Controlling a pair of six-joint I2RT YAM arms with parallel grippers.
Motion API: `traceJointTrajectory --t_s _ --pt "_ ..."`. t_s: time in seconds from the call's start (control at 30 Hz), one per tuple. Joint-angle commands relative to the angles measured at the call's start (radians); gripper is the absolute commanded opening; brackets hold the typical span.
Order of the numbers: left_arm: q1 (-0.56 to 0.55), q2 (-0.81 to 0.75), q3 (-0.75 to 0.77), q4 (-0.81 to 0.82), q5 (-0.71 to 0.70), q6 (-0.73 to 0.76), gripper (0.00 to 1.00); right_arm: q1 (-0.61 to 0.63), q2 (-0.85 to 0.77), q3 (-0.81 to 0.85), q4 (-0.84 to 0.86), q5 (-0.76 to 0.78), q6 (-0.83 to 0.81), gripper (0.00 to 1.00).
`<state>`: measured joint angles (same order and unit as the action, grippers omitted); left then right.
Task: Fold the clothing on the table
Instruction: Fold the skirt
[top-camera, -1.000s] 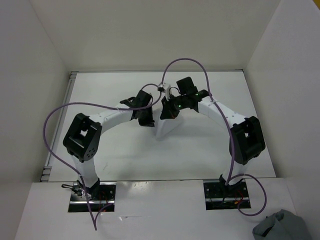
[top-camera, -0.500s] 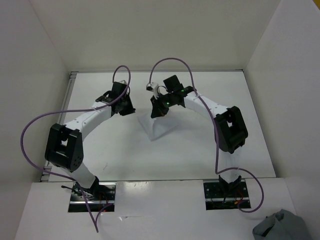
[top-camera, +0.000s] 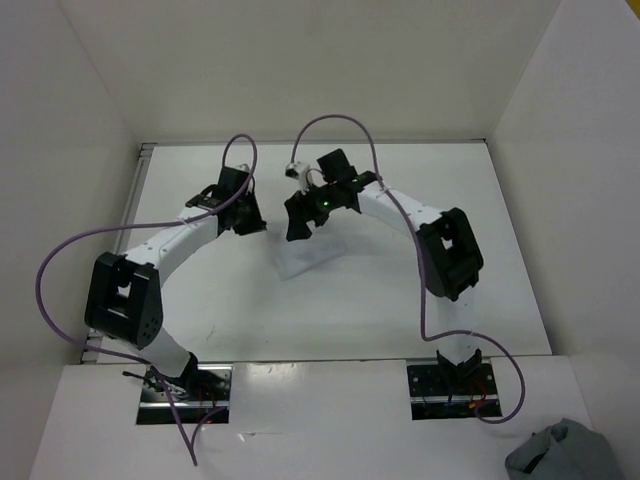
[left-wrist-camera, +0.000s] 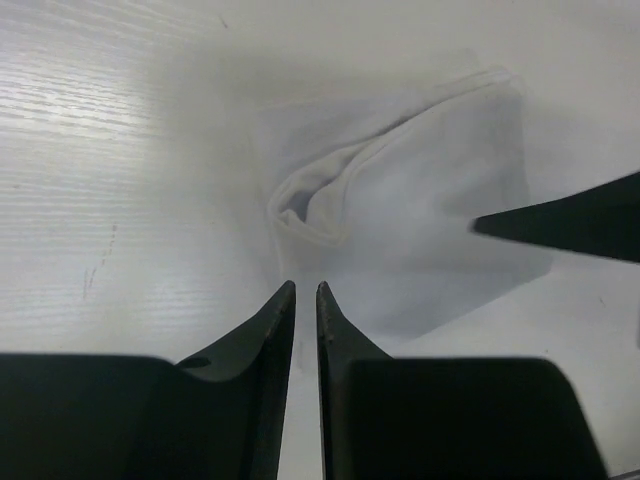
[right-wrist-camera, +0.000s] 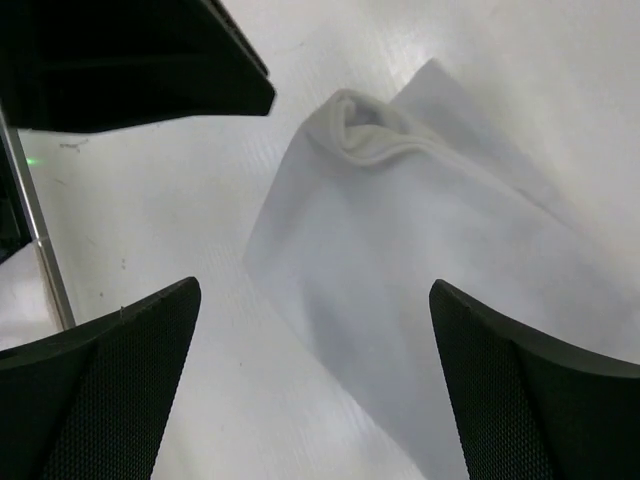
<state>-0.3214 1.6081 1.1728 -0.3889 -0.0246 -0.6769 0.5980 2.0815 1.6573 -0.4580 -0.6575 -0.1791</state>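
The clothing (top-camera: 312, 256) is a small white garment lying folded on the table (top-camera: 480, 230), just left of centre, with a rolled hem (left-wrist-camera: 315, 205) at one corner. My right gripper (top-camera: 297, 226) hovers over its far edge, open wide and empty; the wrist view shows the clothing (right-wrist-camera: 420, 260) beneath the right gripper (right-wrist-camera: 315, 288). My left gripper (top-camera: 255, 220) is just left of the garment. In the left wrist view the left gripper (left-wrist-camera: 306, 287) has its jaws a narrow slit apart, holding nothing, short of the clothing (left-wrist-camera: 430, 230).
White wall panels (top-camera: 60, 180) enclose the table on three sides. Purple cables (top-camera: 330, 125) loop above both arms. A grey-blue cloth bundle (top-camera: 562, 455) lies off the table at the near right, beside the right arm's base (top-camera: 450, 385).
My right gripper has opened and let go of the clothing, which now lies flat and further left. Both arms swung left, and the left gripper pulled away from the garment.
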Motion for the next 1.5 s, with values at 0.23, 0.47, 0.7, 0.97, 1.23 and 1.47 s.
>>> traceJointTrajectory --t_s 0.23,0.47,0.7,0.97,1.23,1.47 --pt "-0.027 -0.140 -0.108 0.212 0.506 0.239 0.23 -0.141 -0.299 -0.185 0.050 -0.111 -0.075 0.84" --pt "-0.084 -0.038 -0.167 0.364 0.706 0.289 0.00 -0.185 -0.048 -0.095 -0.187 -0.444 -0.178 0.00" --pt "-0.084 0.219 -0.022 0.280 0.726 0.287 0.00 -0.254 0.141 -0.093 -0.229 -0.541 -0.197 0.00" --pt "0.018 0.386 -0.021 0.291 0.635 0.217 0.00 -0.276 0.229 -0.105 -0.168 -0.463 -0.062 0.00" --pt "0.064 0.373 -0.030 0.375 0.708 0.185 0.00 -0.285 0.229 -0.105 -0.137 -0.424 -0.020 0.00" --pt "0.082 0.043 0.016 0.262 0.565 0.280 0.11 -0.305 0.132 -0.129 -0.176 -0.548 -0.138 0.00"
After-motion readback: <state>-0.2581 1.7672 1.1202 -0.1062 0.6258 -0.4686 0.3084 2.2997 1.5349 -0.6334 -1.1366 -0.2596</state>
